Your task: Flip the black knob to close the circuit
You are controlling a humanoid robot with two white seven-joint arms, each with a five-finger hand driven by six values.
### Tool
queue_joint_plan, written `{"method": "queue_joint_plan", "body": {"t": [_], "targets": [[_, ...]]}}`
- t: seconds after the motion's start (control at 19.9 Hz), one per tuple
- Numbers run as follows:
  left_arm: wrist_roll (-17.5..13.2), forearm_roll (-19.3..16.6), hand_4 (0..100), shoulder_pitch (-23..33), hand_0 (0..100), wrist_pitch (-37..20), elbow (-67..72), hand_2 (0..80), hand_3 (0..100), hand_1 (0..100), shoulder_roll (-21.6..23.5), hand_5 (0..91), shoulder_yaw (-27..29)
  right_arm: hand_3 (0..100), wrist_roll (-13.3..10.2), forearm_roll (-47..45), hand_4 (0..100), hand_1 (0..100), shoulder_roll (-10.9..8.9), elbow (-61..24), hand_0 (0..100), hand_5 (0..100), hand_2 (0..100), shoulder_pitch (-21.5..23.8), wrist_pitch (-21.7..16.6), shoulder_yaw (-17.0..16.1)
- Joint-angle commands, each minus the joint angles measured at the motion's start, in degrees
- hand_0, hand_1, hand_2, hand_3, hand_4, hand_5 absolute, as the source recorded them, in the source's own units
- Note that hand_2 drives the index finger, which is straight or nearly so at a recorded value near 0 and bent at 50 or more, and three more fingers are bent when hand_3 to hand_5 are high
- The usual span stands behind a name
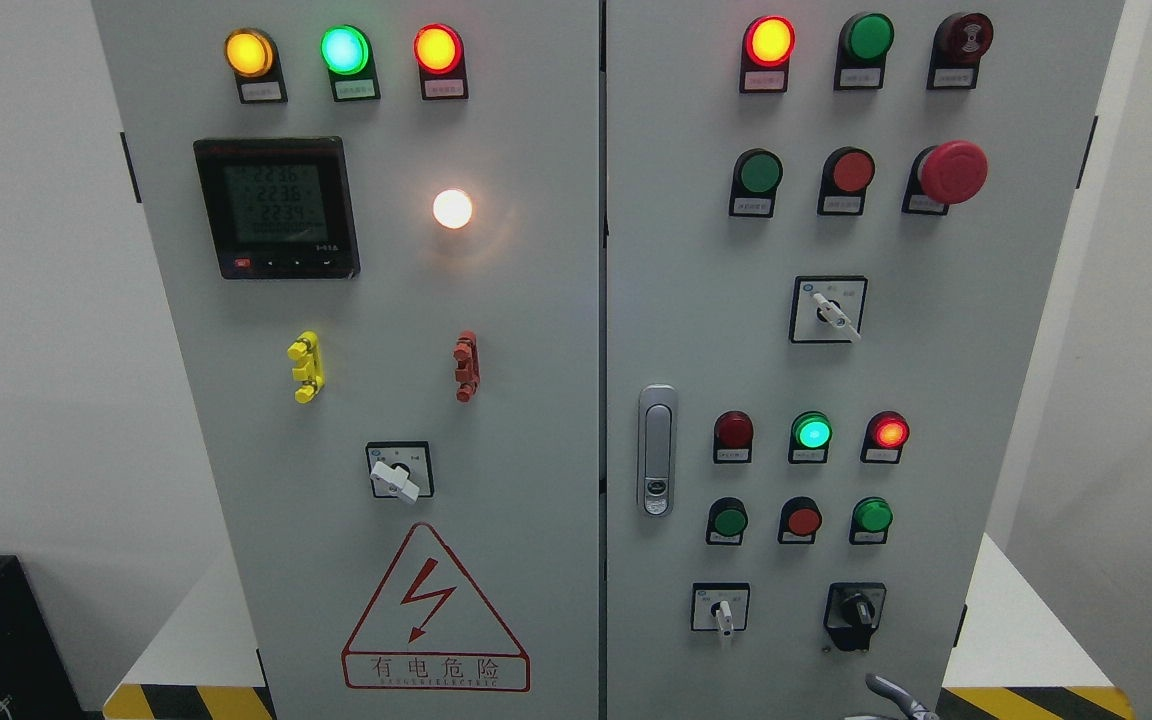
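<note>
One hand [898,696] at bottom edge below black knob [856,607]; fingers' state unclear.

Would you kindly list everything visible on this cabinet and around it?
Grey metal cabinet: one, two doors, centre.
Round indicator lamps and pushbuttons: many; yellow, green, red, white; both doors.
Black digital meter: one, left door.
Red mushroom stop button: one, right door.
White-handled selector switches: three.
Black rotary knob: one, right door's lower right.
Silver door latch: one.
Red triangular warning label: one.
Robot hand: one, grey, bottom edge.
</note>
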Motion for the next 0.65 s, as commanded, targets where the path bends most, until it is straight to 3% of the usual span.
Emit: {"method": "queue_joint_plan", "body": {"t": [0.0,0.5,0.6], "targets": [[0.02,0.0,0,1.23,12,0.01,0.01,0.0,0,56,0.0,0.0,0.0,0,0.85,-4.41,0,0,3.42,-0.12,0,0,0,1.89,-0.29,-2.63],[0.02,0.0,0,1.23,12,0.01,0.01,0.0,0,56,0.0,0.0,0.0,0,0.93,-4.86,0,0,3.51,1.11,0,0,0,1.97,-1.61,-3.77],[0.02,0.0,0,1.23,12,0.01,-0.08,0.0,0,56,0.0,0.0,0.0,0,0.93,-4.86,0,0,4.56,1.11,0,0,0,1.97,-1.87,-3.77]]}}
